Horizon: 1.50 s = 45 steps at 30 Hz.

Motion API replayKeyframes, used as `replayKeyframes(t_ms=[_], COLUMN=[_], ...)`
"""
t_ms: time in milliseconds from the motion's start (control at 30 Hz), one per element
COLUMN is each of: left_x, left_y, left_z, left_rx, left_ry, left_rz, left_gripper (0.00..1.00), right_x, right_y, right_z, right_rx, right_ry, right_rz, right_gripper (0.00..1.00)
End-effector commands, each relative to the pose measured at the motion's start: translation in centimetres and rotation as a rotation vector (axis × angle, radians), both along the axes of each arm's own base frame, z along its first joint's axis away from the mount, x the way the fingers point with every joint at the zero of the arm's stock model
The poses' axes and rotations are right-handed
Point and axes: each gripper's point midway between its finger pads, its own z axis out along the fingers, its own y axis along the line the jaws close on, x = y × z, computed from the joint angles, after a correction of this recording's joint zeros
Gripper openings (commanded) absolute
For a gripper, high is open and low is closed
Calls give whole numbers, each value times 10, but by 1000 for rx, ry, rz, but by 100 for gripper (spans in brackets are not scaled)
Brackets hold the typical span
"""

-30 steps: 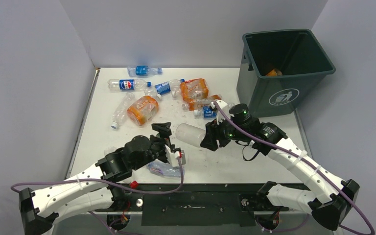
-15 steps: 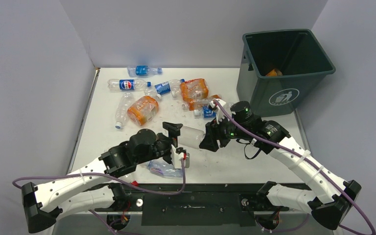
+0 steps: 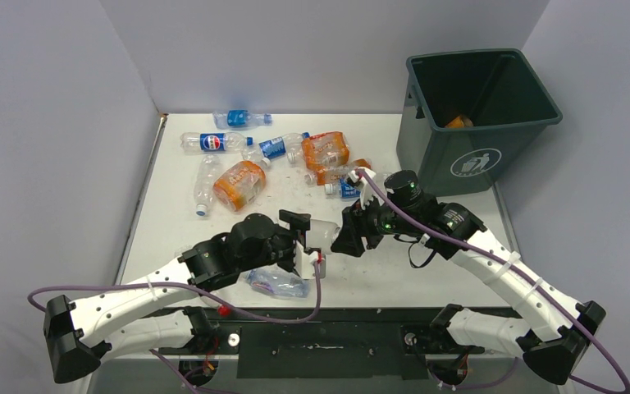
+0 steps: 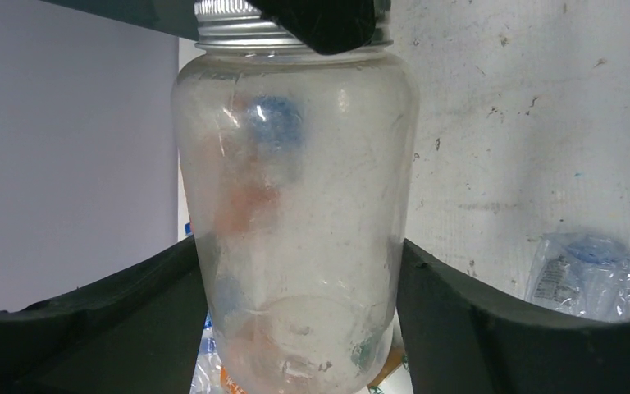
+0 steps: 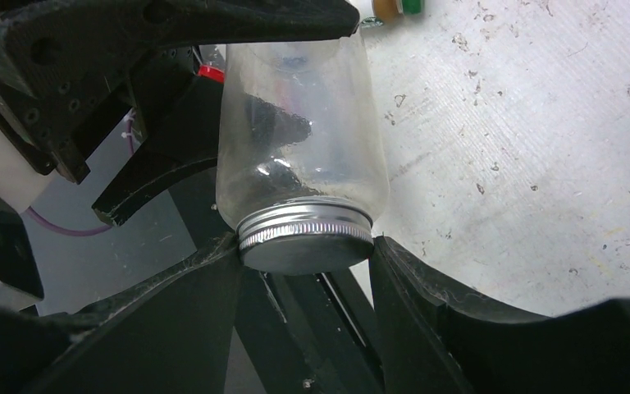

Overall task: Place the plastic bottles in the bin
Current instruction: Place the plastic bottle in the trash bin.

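The left gripper [image 3: 305, 240] has slid toward centre frame, its fingers flanking the clear bottle [image 3: 321, 231], which the right gripper [image 3: 345, 233] clamps by its silver cap [image 5: 305, 238]; whether the left grips it I cannot tell.

A scuffed white table [image 3: 172, 238] lies under the left gripper [image 3: 303, 243] and right gripper [image 3: 346, 233]; plain grey walls [image 3: 312, 49] rise beyond them.

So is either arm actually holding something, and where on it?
Yes, a clear jar. The right gripper clamps its metal lid; the left gripper brackets its body, grip unclear.
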Motion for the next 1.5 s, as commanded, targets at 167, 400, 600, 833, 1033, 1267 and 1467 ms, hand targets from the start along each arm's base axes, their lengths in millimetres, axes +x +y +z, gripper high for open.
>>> replayKeyframes(t_ms=[167,400,600,833,1033,1267,1467], left_x=[2,-2,-29,-31,-26,-27,-29], left_y=[-9,0,-5,4,5,5,4], left_z=[49,71,97,124,122,119,115], left_rx=[-201,-488,-803,-1057,-1062,-1052,-1034], left_ry=[-21,162,437,742,788,779,762], left_rz=[32,170,105,-3,-56,-58,-57], left_gripper=[50,41,37,36,33,33,33], right_x=[-1,18,20,25,36,39,43], right_y=[14,-4,-15,8,39,66,74], right_z=[72,144,182,188,184,175,170], right_rx=[234,515,798,914,884,831,774], right_ry=[-139,-371,-478,-484,-458,-462,-464], right_rz=[9,-197,-276,-198,-148,-132,-141], right_gripper=[82,91,90,90,90,90,97])
